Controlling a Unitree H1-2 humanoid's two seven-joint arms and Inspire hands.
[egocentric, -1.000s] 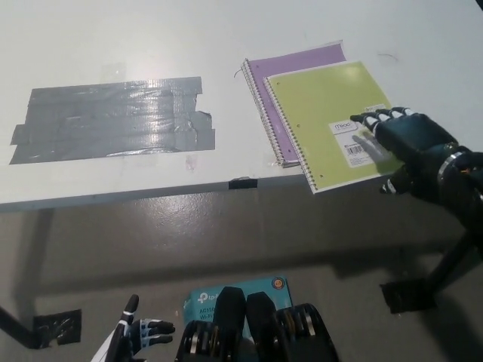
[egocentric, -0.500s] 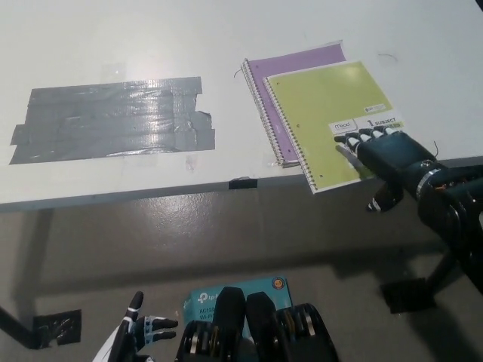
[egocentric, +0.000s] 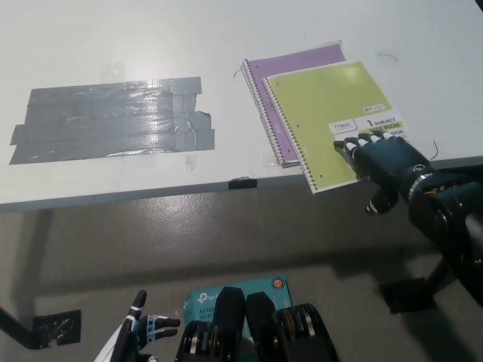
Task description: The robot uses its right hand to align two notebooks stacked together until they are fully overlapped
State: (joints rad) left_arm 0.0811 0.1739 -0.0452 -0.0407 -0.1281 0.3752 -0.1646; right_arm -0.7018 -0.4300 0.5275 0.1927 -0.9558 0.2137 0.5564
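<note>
Notebooks aren't aligned yet: your green notebook [egocentric: 328,121] lies offset toward the table [egocentric: 113,38] edge over the purple notebook [egocentric: 290,64]. Right hand [egocentric: 381,158] hovers just above green's near corner, gripping nothing; left hand [egocentric: 136,335] idles low, fingers spread.

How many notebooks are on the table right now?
2: a green notebook under the right hand's fingertips at the table edge, and a purple notebook beneath it, showing along its top and left.
</note>
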